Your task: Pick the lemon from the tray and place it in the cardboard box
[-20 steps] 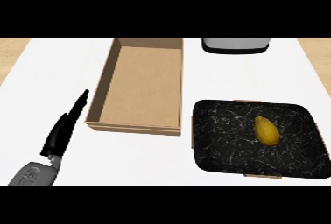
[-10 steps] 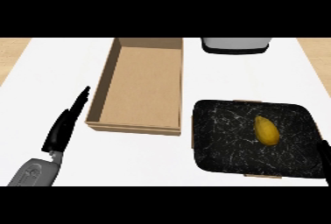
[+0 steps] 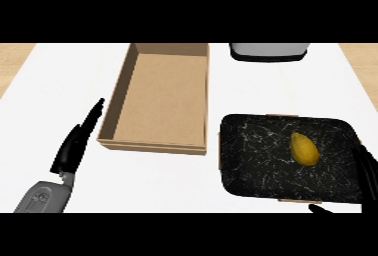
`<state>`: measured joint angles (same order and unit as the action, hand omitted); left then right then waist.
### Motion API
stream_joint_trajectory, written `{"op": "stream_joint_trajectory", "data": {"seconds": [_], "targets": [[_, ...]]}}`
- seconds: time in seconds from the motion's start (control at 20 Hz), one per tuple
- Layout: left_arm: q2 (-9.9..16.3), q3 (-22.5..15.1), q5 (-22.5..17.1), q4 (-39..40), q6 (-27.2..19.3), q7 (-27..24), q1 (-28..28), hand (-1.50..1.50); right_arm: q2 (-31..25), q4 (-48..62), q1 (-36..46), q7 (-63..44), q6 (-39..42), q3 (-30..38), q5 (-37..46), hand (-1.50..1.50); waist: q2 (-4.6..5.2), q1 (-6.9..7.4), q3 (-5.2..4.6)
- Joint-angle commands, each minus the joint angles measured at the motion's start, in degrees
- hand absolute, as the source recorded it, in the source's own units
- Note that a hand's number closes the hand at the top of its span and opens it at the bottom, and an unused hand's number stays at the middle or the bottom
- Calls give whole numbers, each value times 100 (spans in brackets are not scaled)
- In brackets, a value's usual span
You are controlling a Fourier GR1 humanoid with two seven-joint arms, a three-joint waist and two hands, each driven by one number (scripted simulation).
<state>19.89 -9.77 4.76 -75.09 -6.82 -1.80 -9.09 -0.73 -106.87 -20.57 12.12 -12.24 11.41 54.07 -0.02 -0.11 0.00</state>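
A yellow lemon lies right of centre in a black marbled tray at the lower right of the counter. An open, empty cardboard box stands just left of the tray. My left hand rests open at the left, fingers straight and pointing up beside the box's near left corner. My right hand shows only as dark fingers at the right edge, over the tray's right rim and at its near right corner, a short way from the lemon.
A grey and black appliance stands at the counter's far edge, behind the tray. White counter top stretches to the left of the box and between the tray and the appliance.
The right hand has come further into view at the right edge, reaching up along the tray's right rim. The left hand, lemon, tray and box have stayed put.
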Motion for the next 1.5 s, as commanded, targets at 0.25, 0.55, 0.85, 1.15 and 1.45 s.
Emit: {"op": "stream_joint_trajectory", "data": {"seconds": [0.25, 0.55, 0.85, 1.15, 1.45], "targets": [[-351, 226, 480, 11, 71, -134, 171, 0, -264, 775, 583, -138, 117, 194, 2, -150, 1, -1, 1], [-323, 484, 458, -406, 382, 379, -37, 0, -174, 1432, 1230, -515, -224, 2, 537, -150, 0, 17, 2], [-302, 853, 446, -62, 694, 126, -26, 0, -232, 724, 893, -772, 309, -144, 422, -150, -1, -4, -1], [-431, 796, 645, -162, 769, 143, -19, 0, -424, 1566, 1549, -642, 222, -63, 310, -150, 0, 9, 0], [-536, 739, 826, -46, 600, -441, 465, 0, -96, 2307, 1987, -730, -223, -236, 583, -150, 7, 48, 1]]}}
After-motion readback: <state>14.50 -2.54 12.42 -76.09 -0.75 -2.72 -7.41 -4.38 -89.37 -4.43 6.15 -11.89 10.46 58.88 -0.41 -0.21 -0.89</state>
